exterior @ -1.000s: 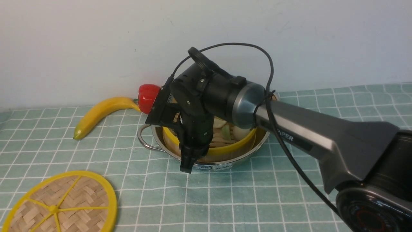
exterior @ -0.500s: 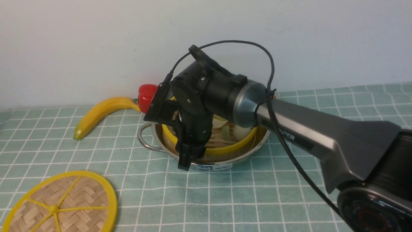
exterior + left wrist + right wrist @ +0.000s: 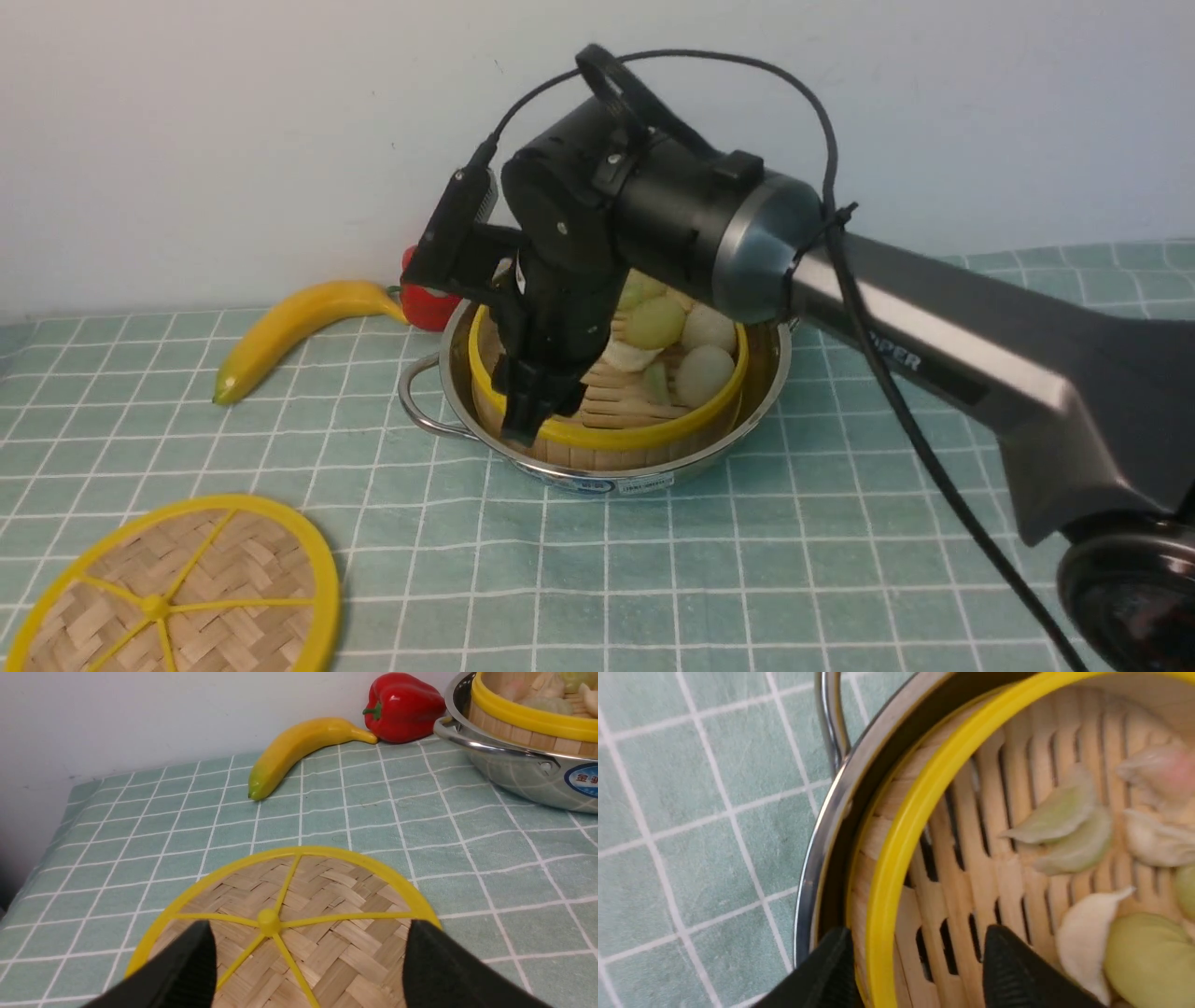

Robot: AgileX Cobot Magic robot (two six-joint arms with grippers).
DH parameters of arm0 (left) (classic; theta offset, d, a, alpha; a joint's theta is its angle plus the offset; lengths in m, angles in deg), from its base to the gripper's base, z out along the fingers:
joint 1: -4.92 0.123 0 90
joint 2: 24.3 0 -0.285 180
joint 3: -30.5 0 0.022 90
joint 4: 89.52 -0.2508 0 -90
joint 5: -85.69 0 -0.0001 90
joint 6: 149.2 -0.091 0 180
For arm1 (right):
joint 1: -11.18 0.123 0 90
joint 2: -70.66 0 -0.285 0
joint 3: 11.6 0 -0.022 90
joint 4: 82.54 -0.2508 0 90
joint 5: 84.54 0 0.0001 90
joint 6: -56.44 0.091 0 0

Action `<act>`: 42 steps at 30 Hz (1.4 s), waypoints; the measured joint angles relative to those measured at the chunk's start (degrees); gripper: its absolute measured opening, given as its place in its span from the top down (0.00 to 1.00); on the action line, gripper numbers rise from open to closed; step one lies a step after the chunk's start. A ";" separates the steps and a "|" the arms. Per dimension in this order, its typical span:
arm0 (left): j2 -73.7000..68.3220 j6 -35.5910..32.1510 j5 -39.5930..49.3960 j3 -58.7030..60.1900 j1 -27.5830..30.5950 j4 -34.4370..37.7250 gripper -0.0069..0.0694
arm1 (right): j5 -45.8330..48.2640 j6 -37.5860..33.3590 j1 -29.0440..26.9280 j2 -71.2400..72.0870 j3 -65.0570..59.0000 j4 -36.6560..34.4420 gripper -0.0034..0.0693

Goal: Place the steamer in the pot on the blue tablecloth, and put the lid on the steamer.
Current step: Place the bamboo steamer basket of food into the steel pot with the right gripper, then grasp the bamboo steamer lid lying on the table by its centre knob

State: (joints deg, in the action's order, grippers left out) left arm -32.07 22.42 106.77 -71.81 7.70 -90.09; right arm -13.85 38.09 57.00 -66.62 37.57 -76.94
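Observation:
The steamer (image 3: pixel 644 435), a yellow-rimmed bamboo basket holding toy dumplings and buns, sits inside the shiny pot (image 3: pixel 714 455) on the blue tablecloth (image 3: pixel 747 560). My right gripper (image 3: pixel 526 422) hangs open over the steamer's left rim. In the right wrist view its fingers (image 3: pixel 1008 961) straddle the yellow rim (image 3: pixel 915 812) with a gap on each side, just inside the pot's edge (image 3: pixel 831 812). The lid (image 3: pixel 177 597), a flat woven disc with yellow spokes, lies at the front left. My left gripper (image 3: pixel 308 938) hovers open in front of the lid (image 3: pixel 299 891) and holds nothing.
A yellow banana (image 3: pixel 289 327) and a red pepper (image 3: pixel 428 303) lie by the back wall, left of the pot. The pot's wire handle (image 3: pixel 415 411) sticks out to the left. The right arm reaches in from the lower right across the cloth.
My right gripper has opened off the steamer's rim and risen a little. The steamer stays in the pot. The lid has not moved.

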 joint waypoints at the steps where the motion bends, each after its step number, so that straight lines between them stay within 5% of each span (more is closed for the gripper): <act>1: 0.00 0.00 0.00 0.00 0.00 0.00 0.26 | 0.00 1.02 0.00 0.98 0.00 -0.05 0.44; 4: 0.00 0.00 0.00 0.00 0.00 0.00 0.26 | 0.00 5.22 0.00 4.24 0.00 -0.12 0.51; 9: 0.00 0.00 0.00 0.00 0.00 0.00 0.26 | 0.06 11.07 0.00 12.38 0.04 0.05 0.89; 11: 0.00 0.00 0.00 0.00 0.00 0.00 0.26 | 0.06 11.80 0.00 14.82 0.04 0.44 0.96; 25: 0.00 0.00 0.00 0.00 0.00 0.00 0.26 | 0.01 15.01 0.00 19.82 0.12 -6.24 0.96; 32: 0.00 0.00 -0.05 0.00 0.00 0.00 0.26 | -0.05 20.71 0.00 20.27 -0.47 -2.83 0.95; 42: 0.00 0.00 -0.05 0.00 0.00 0.00 0.26 | -8.15 28.09 -2.14 40.10 -29.60 4.58 0.93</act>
State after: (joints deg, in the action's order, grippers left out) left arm -32.07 22.42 106.72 -71.81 7.70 -90.09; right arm -22.00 66.18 54.86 -26.52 7.97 -72.36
